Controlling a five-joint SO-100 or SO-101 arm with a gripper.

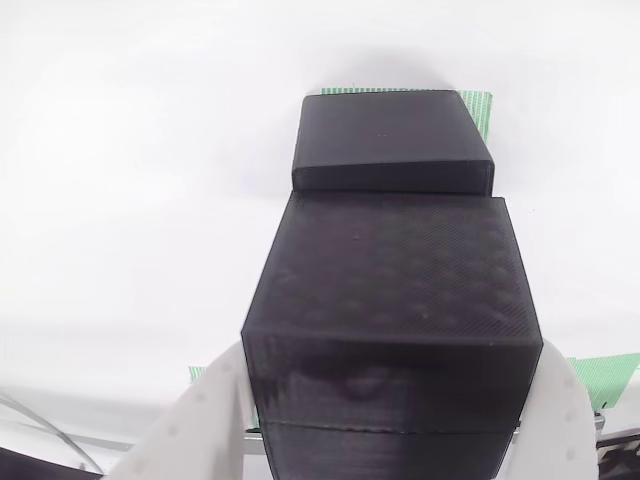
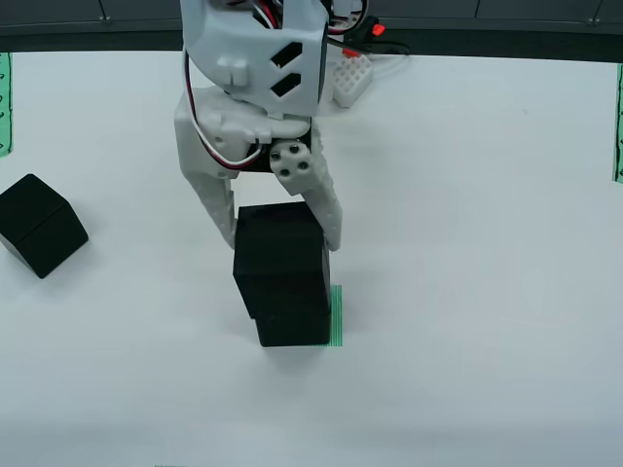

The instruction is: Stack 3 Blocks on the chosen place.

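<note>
My white gripper is shut on a black ribbed block, one finger on each side. That block sits on top of a second black block, shifted slightly to the left of it. The lower block stands on the chosen place, whose green stripes peek out at its right edge. In the wrist view the held block fills the middle between my fingers, with the lower block and the green patch beyond it. A third block lies tilted at the far left.
Green striped bands run along the left and right edges of the white table. A small white part with red wires lies behind the arm. A dark strip borders the far edge.
</note>
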